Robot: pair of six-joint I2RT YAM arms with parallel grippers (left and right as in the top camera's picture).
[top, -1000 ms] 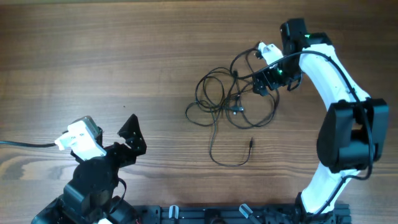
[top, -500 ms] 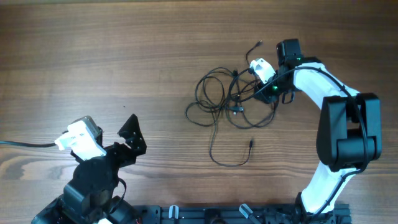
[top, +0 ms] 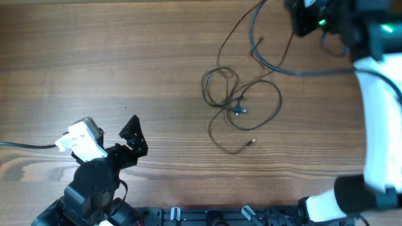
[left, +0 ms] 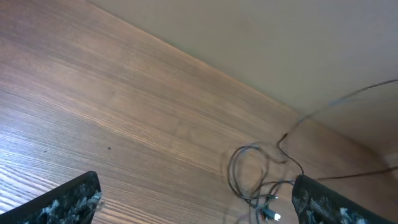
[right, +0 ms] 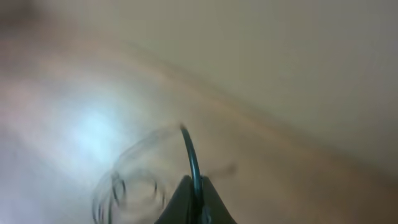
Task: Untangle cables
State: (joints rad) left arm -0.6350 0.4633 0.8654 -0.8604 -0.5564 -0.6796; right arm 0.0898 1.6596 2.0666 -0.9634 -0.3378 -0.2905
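Observation:
The cables lie in a loose tangle of thin black loops on the wooden table, right of centre. Two strands rise from it toward the top edge, pulled taut. My right gripper is lifted high at the top right. In the right wrist view, blurred, my right gripper is shut on one black cable, with the tangle hanging below. My left gripper stands open at the lower left, far from the cables. The left wrist view shows its gripper empty, with the tangle ahead to the right.
One loose plug end lies at the near side of the tangle and another hangs toward the back. A thick black wire runs to the left arm. A rail with clamps lines the front edge.
My right gripper has shut on a cable at the tangle's right side and lifted up and back, drawing strands out and stretching the tangle. The left arm has not moved.

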